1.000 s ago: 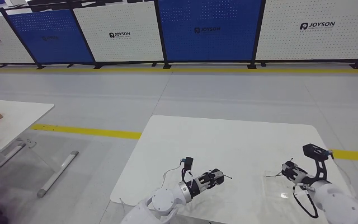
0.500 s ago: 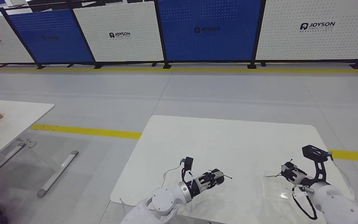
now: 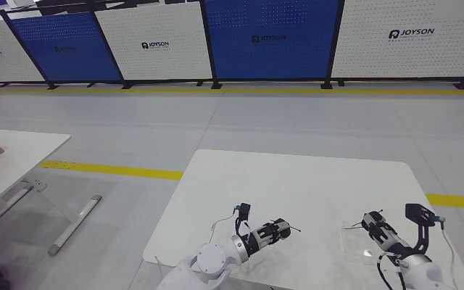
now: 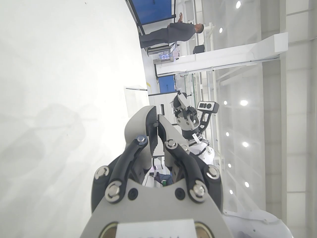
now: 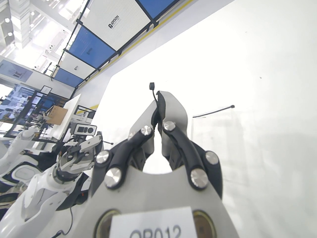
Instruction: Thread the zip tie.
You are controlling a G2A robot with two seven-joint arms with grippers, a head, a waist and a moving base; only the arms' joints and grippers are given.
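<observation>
The hall is bright and the light is even. It comes from above: round ceiling lamps [image 4: 244,102] show as white spots in the left wrist view. The white counter [image 3: 304,181] takes this light strongly, and in both wrist views large parts of it burn out to plain glare. Against it the black zip tie [image 5: 151,85], pinched in the closed right pincer [image 5: 158,98], stands out as a hard dark line. The wrist lenses bend straight lines: the panel fence [image 5: 118,20] bows a little toward the edge.
</observation>
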